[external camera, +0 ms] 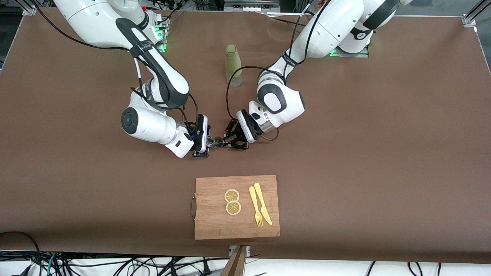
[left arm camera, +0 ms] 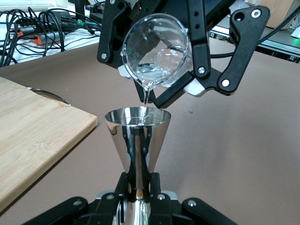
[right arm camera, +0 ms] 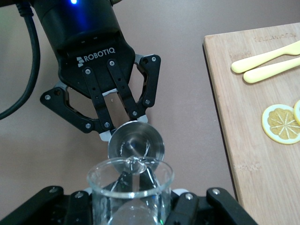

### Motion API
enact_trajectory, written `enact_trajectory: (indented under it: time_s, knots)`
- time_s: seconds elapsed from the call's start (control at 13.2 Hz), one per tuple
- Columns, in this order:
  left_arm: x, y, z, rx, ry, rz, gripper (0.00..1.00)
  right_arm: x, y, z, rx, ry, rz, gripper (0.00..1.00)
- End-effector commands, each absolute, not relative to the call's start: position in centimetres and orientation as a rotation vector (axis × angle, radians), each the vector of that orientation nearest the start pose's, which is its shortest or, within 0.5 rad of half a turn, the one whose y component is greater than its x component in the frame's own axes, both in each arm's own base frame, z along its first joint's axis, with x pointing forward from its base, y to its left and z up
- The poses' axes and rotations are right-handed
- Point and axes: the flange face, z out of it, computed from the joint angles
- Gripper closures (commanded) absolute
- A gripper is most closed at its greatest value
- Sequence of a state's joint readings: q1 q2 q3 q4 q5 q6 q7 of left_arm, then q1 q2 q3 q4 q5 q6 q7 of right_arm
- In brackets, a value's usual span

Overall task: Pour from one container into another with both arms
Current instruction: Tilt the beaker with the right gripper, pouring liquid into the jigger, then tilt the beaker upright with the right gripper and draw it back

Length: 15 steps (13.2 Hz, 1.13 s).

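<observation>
The silver jigger [left arm camera: 138, 136] stands upright with my left gripper [left arm camera: 139, 192] shut on its narrow waist. Over its open cone, my right gripper [right arm camera: 133, 206] is shut on the clear glass tumbler [right arm camera: 131, 187], which is tipped toward the jigger [right arm camera: 136, 143]. A thin stream of clear liquid [left arm camera: 145, 96] runs from the tumbler's [left arm camera: 157, 51] lip into the cone. In the front view both grippers meet above the middle of the table, the right gripper [external camera: 203, 143] toward the right arm's end and the left gripper [external camera: 224, 142] beside it.
A tall olive-green bottle [external camera: 233, 65] stands farther from the front camera than the grippers. Nearer to it lies a wooden cutting board [external camera: 215, 226] with two lemon slices [external camera: 232, 201], a yellow fork [external camera: 255, 207] and a yellow knife [external camera: 262, 203].
</observation>
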<state>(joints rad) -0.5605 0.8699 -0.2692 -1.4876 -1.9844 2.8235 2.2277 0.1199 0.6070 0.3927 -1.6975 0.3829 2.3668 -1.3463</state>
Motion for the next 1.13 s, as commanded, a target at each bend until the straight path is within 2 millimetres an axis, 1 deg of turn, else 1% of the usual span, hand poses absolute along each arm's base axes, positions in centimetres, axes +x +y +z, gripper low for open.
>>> enact_trajectory:
  time_s: [0.0,0.38,0.68,0.83,1.06]
  knots:
    - [52.5,-46.8,17.2,1.994,-1.06,1.014,1.0,60.8,31.9,28.8,-1.957,-1.872,-0.354,0.95]
    - [52.5,-46.8,17.2,1.994,-1.06,1.014,1.0,60.6,32.1,29.0,-1.95,-1.887,-0.349,0.95]
    - [52.6,-46.7,17.3,1.996,-1.059,1.017,1.0,60.7,31.8,28.9,-1.913,-1.912,-0.364,0.95]
    - [52.6,-46.7,17.4,1.993,-1.059,1.018,1.0,60.8,31.5,28.8,-1.892,-1.924,-0.374,0.95]
    - [53.1,-46.3,17.8,1.995,-1.058,1.03,1.0,61.1,30.7,28.6,-1.853,-1.892,-0.42,0.95]
